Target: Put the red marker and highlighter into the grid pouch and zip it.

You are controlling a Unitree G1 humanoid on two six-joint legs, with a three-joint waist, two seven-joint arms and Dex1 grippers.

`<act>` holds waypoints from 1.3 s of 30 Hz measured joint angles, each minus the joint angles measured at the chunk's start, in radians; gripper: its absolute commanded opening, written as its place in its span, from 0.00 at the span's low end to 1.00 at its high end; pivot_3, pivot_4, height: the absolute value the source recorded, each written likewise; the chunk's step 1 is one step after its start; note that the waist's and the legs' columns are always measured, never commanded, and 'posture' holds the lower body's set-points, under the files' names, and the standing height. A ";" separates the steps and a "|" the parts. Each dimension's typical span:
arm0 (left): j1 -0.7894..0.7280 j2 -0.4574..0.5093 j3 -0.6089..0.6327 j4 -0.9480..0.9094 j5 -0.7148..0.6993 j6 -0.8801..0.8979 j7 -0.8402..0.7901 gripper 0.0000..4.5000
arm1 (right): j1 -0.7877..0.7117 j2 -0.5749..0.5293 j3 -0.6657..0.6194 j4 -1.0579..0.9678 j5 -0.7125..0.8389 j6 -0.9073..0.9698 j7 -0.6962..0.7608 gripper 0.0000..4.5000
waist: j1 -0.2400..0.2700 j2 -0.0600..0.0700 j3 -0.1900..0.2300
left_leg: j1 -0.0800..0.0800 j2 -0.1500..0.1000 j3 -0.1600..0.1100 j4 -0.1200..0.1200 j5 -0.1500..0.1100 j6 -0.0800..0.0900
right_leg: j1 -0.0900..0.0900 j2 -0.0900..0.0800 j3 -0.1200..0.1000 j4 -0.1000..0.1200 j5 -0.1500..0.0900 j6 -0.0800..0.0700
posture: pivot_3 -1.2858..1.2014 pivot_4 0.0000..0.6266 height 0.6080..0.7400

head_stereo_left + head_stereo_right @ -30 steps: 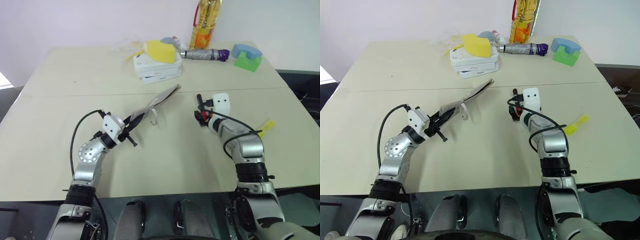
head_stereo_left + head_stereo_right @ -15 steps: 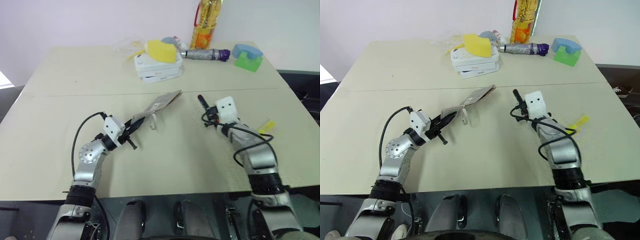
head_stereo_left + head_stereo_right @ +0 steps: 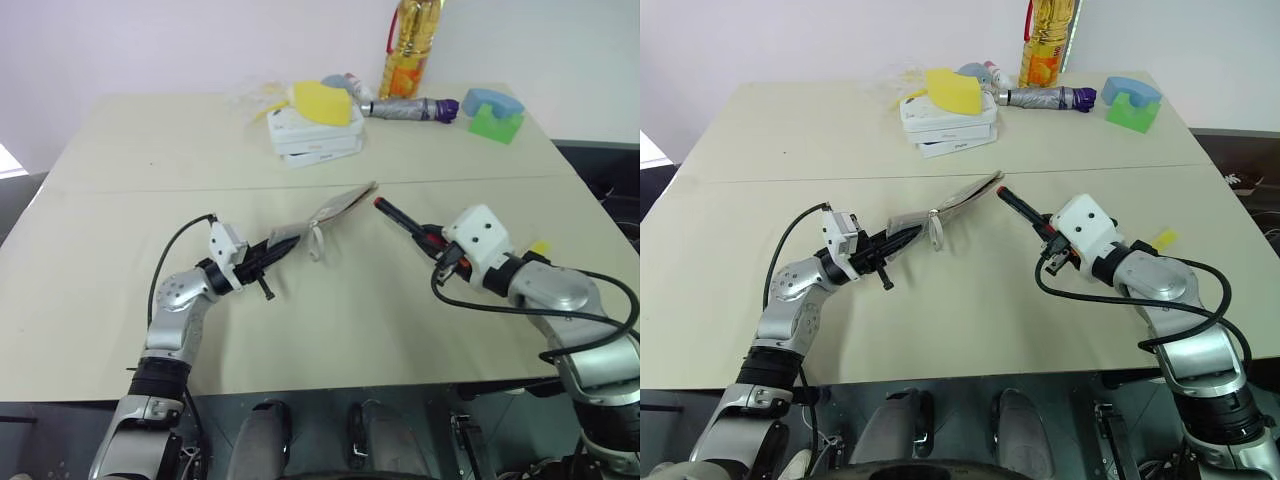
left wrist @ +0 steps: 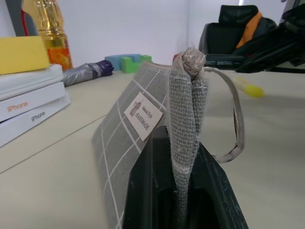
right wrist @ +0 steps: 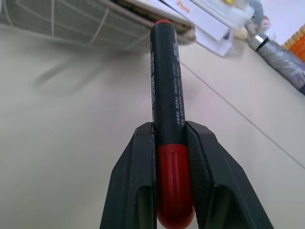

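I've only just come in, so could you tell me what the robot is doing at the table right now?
The left end effector is shut on one end of the grid pouch, holding it up off the table. The right end effector is shut on the red marker, whose far tip points at the pouch's other end. The highlighter lies on the table beside the right arm, not yet picked up.

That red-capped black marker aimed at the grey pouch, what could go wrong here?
The red-capped black marker, clamped in the right gripper, points at the grey grid-lined fabric pouch, whose mouth looks nearly flat, so the tip may slide past. The left gripper pinches only one end, so a push could swing it.
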 measured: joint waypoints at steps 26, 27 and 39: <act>0.035 0.020 0.001 0.002 -0.009 -0.043 -0.063 0.00 | -0.024 -0.023 -0.013 -0.011 0.010 0.014 0.046 0.08 | -0.001 0.000 0.000 | 0.000 0.000 0.000 0.000 0.000 0.000 | 0.000 0.000 0.000 0.000 0.000 0.000 | 0.52 0.24 1.00; 0.035 0.020 0.001 0.012 -0.009 -0.050 -0.066 0.00 | -0.022 -0.023 -0.013 -0.011 0.010 0.013 0.046 0.08 | -0.001 0.000 0.000 | 0.000 0.000 0.000 0.000 0.000 0.000 | 0.000 0.000 0.000 0.000 0.000 0.000 | 0.52 0.24 1.00; 0.035 0.017 0.001 0.036 -0.009 -0.079 -0.082 0.00 | 0.006 -0.022 -0.014 -0.011 0.011 0.012 0.047 0.08 | -0.001 0.000 0.000 | 0.000 0.000 0.000 0.000 0.000 0.000 | 0.000 0.000 0.000 0.000 0.000 0.000 | 0.52 0.24 1.00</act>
